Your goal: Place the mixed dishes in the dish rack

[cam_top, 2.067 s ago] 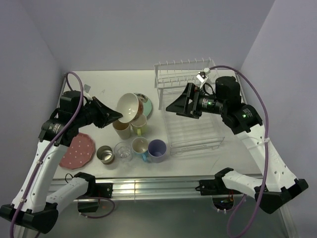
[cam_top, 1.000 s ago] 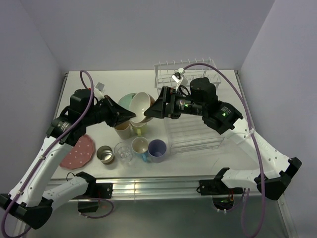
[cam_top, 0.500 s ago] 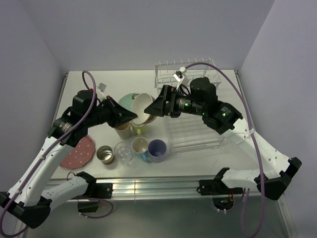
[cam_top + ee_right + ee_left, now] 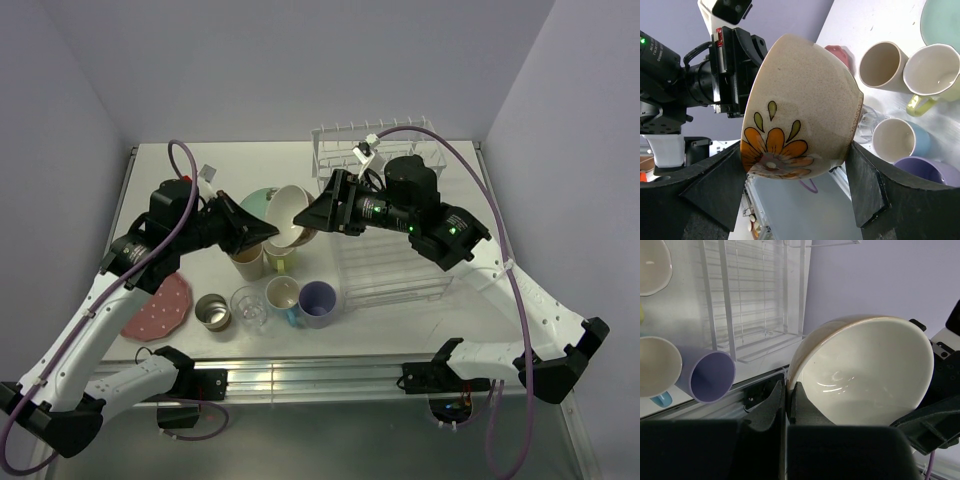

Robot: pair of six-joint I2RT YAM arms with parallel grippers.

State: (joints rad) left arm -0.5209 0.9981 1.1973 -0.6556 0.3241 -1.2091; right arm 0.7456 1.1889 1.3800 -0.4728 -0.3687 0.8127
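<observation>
Above the middle of the table (image 4: 190, 165), just left of the rack (image 4: 400, 275), the left gripper (image 4: 262, 233) is pinching the bowl (image 4: 288, 212) by its rim. Its jaws are clamped tight and the bowl is hanging tilted over the cups (image 4: 247, 262). The right gripper (image 4: 796, 152) is straddling the bowl's outer wall with jaws wide; I cannot tell if it is gripping. Handover judged in hand: right pads should be seating squarely before the left is letting go, or the bowl is risking a drop onto the cups.
</observation>
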